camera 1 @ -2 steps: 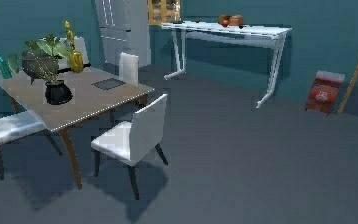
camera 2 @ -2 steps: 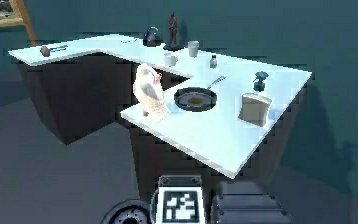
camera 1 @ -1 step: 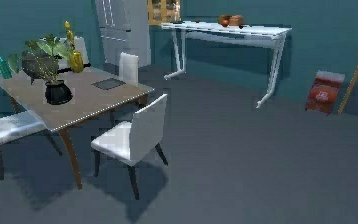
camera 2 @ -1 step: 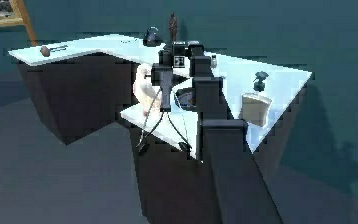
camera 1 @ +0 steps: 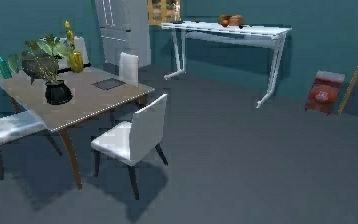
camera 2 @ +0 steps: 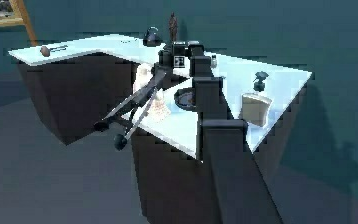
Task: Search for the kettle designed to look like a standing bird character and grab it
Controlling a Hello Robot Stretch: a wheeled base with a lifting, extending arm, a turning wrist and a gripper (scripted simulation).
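Observation:
The dark arm [camera 2: 219, 130] rises over an L-shaped counter [camera 2: 87, 48] with a pale blue top. My gripper [camera 2: 111, 132] reaches down and left from the two white squares, its thin fingers ending in front of the counter's dark side. A pale, upright thing [camera 2: 145, 76] and a second pale blob [camera 2: 161, 108] stand on the counter right by the gripper's body. Their shape is too vague to name, and I cannot tell whether the gripper holds anything. A dark rounded vessel [camera 2: 152, 38] sits at the counter's far edge.
The counter also bears a beige container [camera 2: 254, 108], a brown figurine [camera 2: 173, 22] and a round dark basin [camera 2: 184, 97]. Ahead stand a dining table [camera 1: 97, 100] with a potted plant [camera 1: 53, 70], white chairs [camera 1: 135, 135], a white desk [camera 1: 232, 35] and a red item [camera 1: 324, 93]. Open floor lies between them.

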